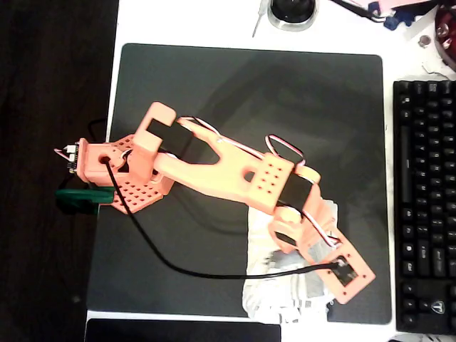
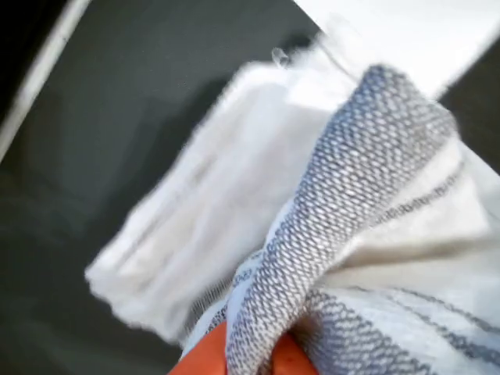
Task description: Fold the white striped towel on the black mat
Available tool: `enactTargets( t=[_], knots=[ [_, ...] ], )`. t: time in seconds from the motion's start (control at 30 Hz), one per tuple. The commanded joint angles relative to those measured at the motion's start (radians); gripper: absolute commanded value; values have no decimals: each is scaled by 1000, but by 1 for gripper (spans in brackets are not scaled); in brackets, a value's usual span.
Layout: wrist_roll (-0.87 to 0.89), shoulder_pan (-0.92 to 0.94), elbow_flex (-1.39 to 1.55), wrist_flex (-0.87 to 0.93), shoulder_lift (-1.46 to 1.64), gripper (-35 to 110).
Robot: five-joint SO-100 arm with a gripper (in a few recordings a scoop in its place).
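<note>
The orange gripper [image 2: 248, 355] was clamped on a bunched fold of the white striped towel [image 2: 258, 234] in the wrist view, where 2 orange fingertips [image 2: 205, 358] showed at the bottom edge with a grey-striped ridge of cloth rising from between them toward the upper right. Past that raised ridge the rest of the cloth lay flatter and blurred, spreading to the left over the black mat [image 2: 94, 156], with a pale strip of tabletop [image 2: 414, 31] in the top right corner. From overhead, the orange arm [image 1: 221, 167] reached from its base [image 1: 114, 171] at the mat's left edge across to the lower right, its wrist section covering the upper part of the towel [image 1: 285, 285]. The towel sat crumpled near the bottom edge of the mat [image 1: 249, 85], right of centre, its lower fringe just reaching the mat's border. A black cable [image 1: 164, 260] ran from the base in a loop across the mat and over the cloth to the camera mount at the arm's tip. A black keyboard [image 1: 424, 199] lay on the white table [image 1: 214, 21] just beside the mat's right edge, and a green clamp [image 1: 82, 198] held the base at the table's left side.
</note>
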Motion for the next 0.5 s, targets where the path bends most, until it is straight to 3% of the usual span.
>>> enactTargets(
  t=[0.0,0.33,0.47],
  knots=[
    [-3,-17,-41,-48,-46,0],
    [-106,-46,-21,-397,-187,15],
    [-158,-44,-31,-410,-172,17]
  ],
)
